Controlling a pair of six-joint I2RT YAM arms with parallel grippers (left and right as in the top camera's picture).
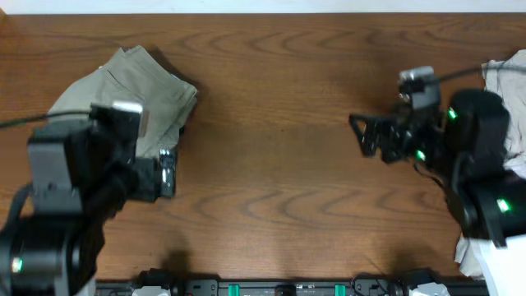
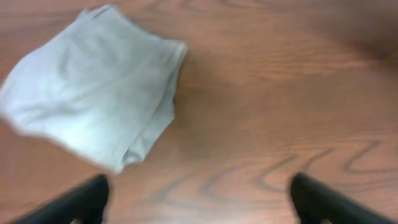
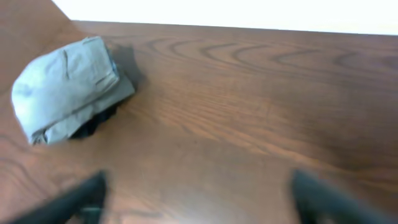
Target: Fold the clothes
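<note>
Overhead count: one bundle of grey-green shorts (image 1: 131, 86), folded, lying on the left part of the table (image 1: 279, 173) near its far edge. Pale clothes (image 1: 508, 78) show at the right edge in two patches, one far and one near; I cannot tell how many garments they make up. My right arm partly covers them.

Claws: two. My left claw (image 2: 199, 183) is spread wide with nothing between the fingers; it sits just on the near side of the shorts, apart from the cloth. My right claw (image 3: 199, 180) is likewise spread and empty, over bare wood on the right half, pointing left, well apart from the shorts.

Surface: one brown wood-grain tabletop. Room: a pale strip (image 1: 263, 5) runs beyond the far edge.
</note>
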